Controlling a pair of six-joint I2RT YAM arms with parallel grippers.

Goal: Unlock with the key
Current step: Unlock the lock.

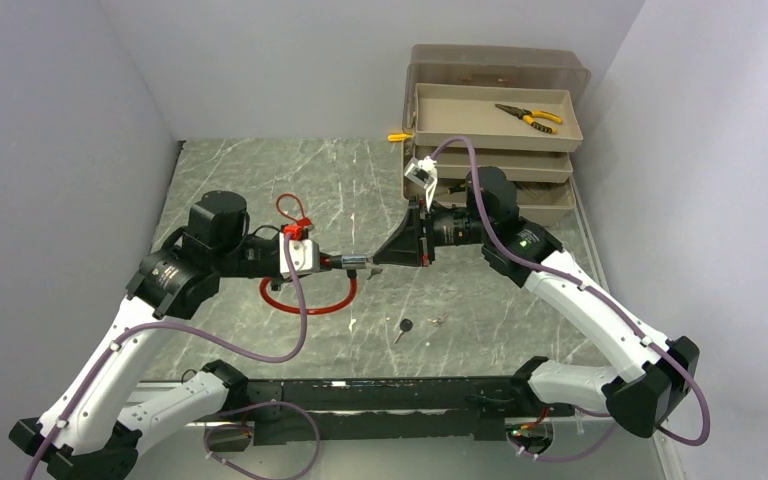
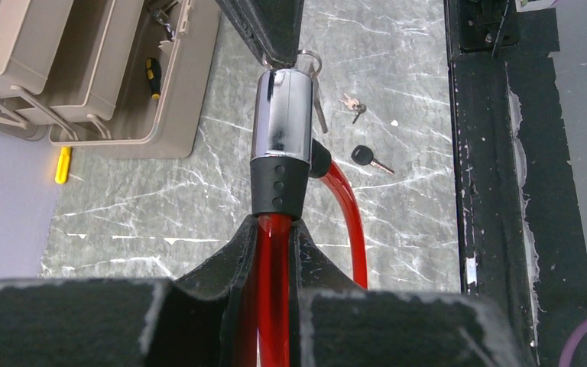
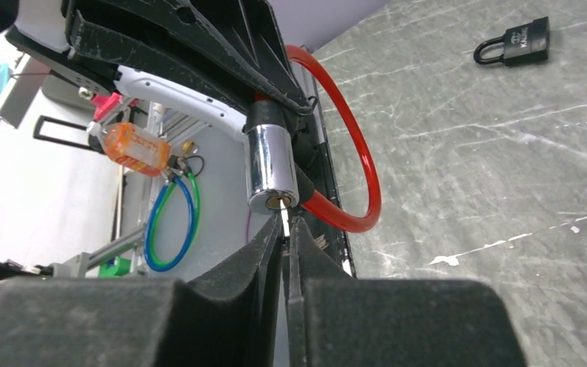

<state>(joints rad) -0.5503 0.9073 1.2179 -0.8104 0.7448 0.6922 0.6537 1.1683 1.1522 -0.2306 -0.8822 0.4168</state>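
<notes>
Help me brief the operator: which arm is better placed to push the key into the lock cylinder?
Right. The right gripper pinches the small silver key, tip at the keyhole of the chrome lock cylinder; the left gripper is busy clamping the red cable behind it.

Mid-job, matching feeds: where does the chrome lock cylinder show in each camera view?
Top external: chrome lock cylinder, small, at picture centre.
Left wrist: upper centre, standing upright.
Right wrist: centre-left, its end face toward the camera.
Shared landmark: red cable, running from the cylinder.
</notes>
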